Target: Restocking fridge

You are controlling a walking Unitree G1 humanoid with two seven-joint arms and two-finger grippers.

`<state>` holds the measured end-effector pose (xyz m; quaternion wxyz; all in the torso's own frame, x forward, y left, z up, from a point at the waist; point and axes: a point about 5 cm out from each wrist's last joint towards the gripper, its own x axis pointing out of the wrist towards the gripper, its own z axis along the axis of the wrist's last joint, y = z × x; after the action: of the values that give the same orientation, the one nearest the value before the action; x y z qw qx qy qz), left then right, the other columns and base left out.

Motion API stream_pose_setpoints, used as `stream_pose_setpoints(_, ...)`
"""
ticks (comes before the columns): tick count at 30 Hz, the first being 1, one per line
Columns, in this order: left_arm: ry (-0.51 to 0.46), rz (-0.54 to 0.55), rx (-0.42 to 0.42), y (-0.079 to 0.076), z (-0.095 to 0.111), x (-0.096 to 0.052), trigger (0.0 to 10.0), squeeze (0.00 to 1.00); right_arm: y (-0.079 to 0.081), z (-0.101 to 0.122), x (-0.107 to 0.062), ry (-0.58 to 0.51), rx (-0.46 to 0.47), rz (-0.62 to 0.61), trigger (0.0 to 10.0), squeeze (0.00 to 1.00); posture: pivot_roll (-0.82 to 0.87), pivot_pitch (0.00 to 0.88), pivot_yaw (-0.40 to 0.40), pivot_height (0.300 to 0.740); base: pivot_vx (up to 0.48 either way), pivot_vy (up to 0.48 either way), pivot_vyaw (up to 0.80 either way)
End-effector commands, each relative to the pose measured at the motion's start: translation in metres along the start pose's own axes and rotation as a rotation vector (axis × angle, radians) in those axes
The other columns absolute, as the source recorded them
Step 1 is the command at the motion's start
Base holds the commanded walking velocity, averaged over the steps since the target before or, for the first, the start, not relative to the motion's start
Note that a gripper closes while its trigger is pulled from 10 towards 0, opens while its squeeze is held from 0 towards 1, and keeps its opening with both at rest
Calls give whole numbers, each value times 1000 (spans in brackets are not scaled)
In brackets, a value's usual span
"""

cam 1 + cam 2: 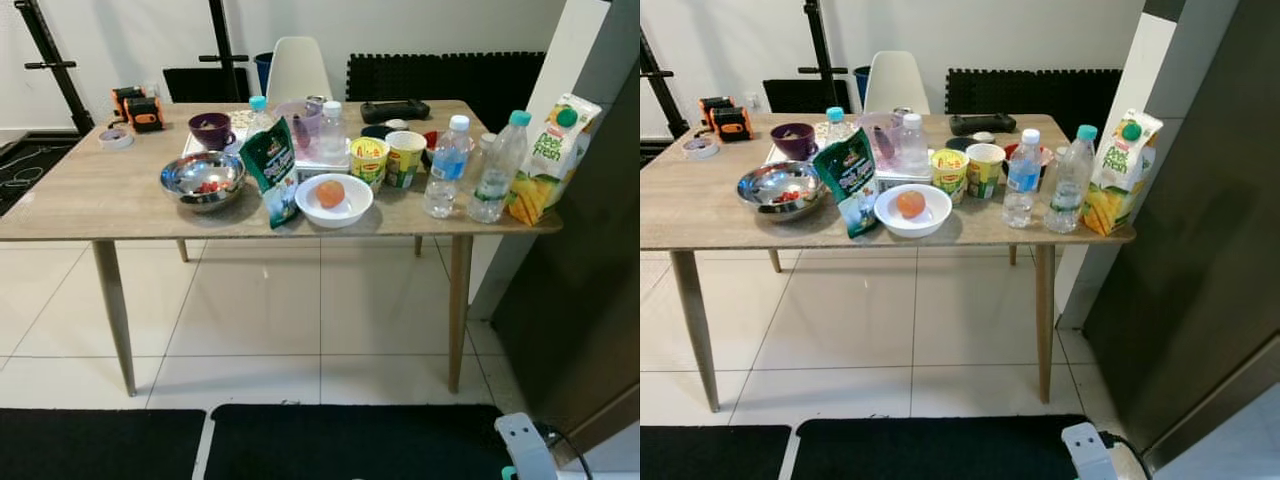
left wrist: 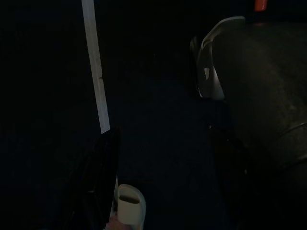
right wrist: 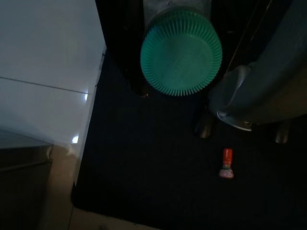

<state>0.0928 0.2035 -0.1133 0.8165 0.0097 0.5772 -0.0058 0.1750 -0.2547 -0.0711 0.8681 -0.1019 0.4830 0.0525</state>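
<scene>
Groceries stand on a wooden table (image 1: 90,205): an orange juice carton (image 1: 550,155), two water bottles (image 1: 445,165) (image 1: 497,165), two noodle cups (image 1: 369,160), a white bowl (image 1: 345,210) holding an orange fruit (image 1: 330,192), a green bag (image 1: 271,168) and a steel bowl (image 1: 203,180). The dark fridge side (image 1: 580,300) rises at the right. My right gripper (image 3: 178,72) hangs low over the black mat, shut on a bottle with a ribbed green cap (image 3: 181,52). My left gripper (image 2: 164,132) hangs idle in the dark, fingers apart with nothing between them.
A white chair (image 1: 297,68) stands behind the table, and orange tools (image 1: 138,108) and a tape roll (image 1: 115,138) lie at its far left. Black mats (image 1: 350,440) cover the floor in front. A small red-capped item (image 3: 226,164) lies on the mat.
</scene>
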Motion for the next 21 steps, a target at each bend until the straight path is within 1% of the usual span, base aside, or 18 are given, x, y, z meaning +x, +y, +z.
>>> stream_pose_setpoints(1,13,-18,10,-5,-3,1,10000,0,-2,-2,-1,14,17,-19,10000,0,-69,0,-4,740,-255,0,0)
stream_pose_setpoints(9,15,-18,4,-6,-3,0,10000,0,2,-12,-1,47,62,-48,10000,0,-67,0,-6,740,-255,0,0)
stream_pose_setpoints(15,17,-22,4,-6,-4,0,10000,0,4,-15,-1,45,92,-55,10000,0,-67,0,-7,740,-254,0,0)
stream_pose_setpoints(21,14,-22,4,-7,-3,1,10000,0,6,-17,0,68,83,-59,10000,0,-66,0,-9,740,-254,0,0)
